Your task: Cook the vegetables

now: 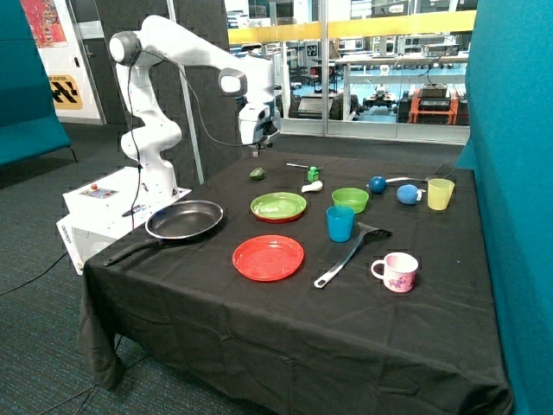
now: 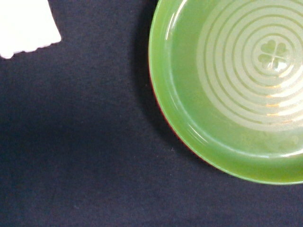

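The dark green vegetable lies on the black cloth near the table's far edge, behind the green plate. The whitish vegetable lies between that plate and the green cube. A black frying pan rests at the table corner nearest the robot base, with nothing in it. My gripper hangs in the air high above the table, holding nothing that I can see. The wrist view shows the green plate on bare cloth and a white shape I cannot identify.
A red plate sits at the front. A blue cup, a green bowl and a black spatula stand mid-table. Two blue balls and a yellow cup are toward the far side, and a pink mug is at the front right.
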Available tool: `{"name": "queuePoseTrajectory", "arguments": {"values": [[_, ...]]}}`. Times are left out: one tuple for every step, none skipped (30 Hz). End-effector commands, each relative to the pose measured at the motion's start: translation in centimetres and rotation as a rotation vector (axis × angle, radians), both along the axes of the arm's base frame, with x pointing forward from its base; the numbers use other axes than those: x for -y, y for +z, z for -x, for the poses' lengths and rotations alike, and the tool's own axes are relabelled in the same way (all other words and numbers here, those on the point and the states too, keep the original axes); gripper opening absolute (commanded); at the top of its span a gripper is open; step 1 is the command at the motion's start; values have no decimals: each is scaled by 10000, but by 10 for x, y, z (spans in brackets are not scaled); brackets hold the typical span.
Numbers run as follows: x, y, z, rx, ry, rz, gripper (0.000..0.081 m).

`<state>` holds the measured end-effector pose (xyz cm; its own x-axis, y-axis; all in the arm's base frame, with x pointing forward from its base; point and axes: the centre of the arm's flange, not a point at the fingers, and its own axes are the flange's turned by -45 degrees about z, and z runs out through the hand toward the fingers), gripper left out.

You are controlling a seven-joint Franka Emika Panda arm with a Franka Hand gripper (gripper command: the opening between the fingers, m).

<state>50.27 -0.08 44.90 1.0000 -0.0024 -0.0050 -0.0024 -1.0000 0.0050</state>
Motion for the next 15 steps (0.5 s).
{"name": "queuePoseTrajectory", "arguments": {"values": [[-1,1,3,45,2085,-55,808],[-2,0,1,44,2184,-56,808],[-3,0,0,44,2142,-55,808],[-4,-1,-1,44,2199,-56,580],[-5,-2,-2,44,2194,-56,367],[-5,-2,-3,44,2210,-56,261],[-6,-3,-4,44,2218,-56,208],[-7,-3,-5,44,2233,-56,180],[-8,-4,-6,44,2251,-56,169],[-9,-4,-7,44,2286,-56,164],[-10,-5,-8,44,2319,-56,163],[-11,-6,-10,44,2336,-56,163],[-12,-6,-11,44,2360,-56,164],[-14,-7,-13,44,2391,-56,165],[-17,-9,-17,44,2457,-56,168]]}}
